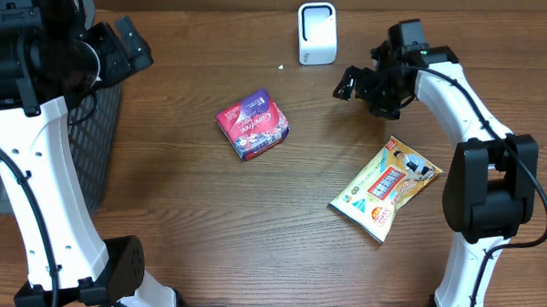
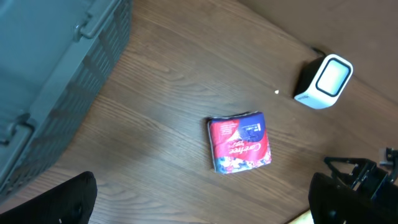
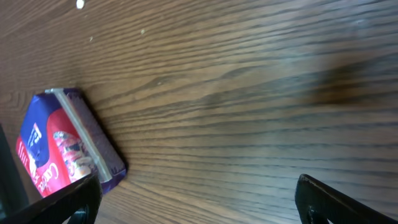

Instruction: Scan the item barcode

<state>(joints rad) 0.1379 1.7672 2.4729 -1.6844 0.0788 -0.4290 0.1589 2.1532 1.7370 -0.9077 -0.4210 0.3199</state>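
Two packaged items lie on the wooden table: a red and purple pack [image 1: 253, 125] near the middle and a yellow snack packet [image 1: 384, 189] to its right. The white barcode scanner [image 1: 317, 34] stands at the back edge. My right gripper [image 1: 360, 91] hovers open and empty to the right of the scanner, behind the yellow packet. In its wrist view the red and purple pack [image 3: 62, 146] lies at the left, beside one finger, with bare wood across my right gripper [image 3: 199, 205]. My left gripper [image 1: 136, 50] hangs open and empty at the far left, above the basket.
A grey mesh basket [image 1: 92, 138] stands at the table's left edge. In the left wrist view, with my left gripper [image 2: 202, 208] open, show the basket [image 2: 50, 74], the pack [image 2: 239, 142], the scanner [image 2: 324, 82] and the right arm's gripper [image 2: 360, 174].
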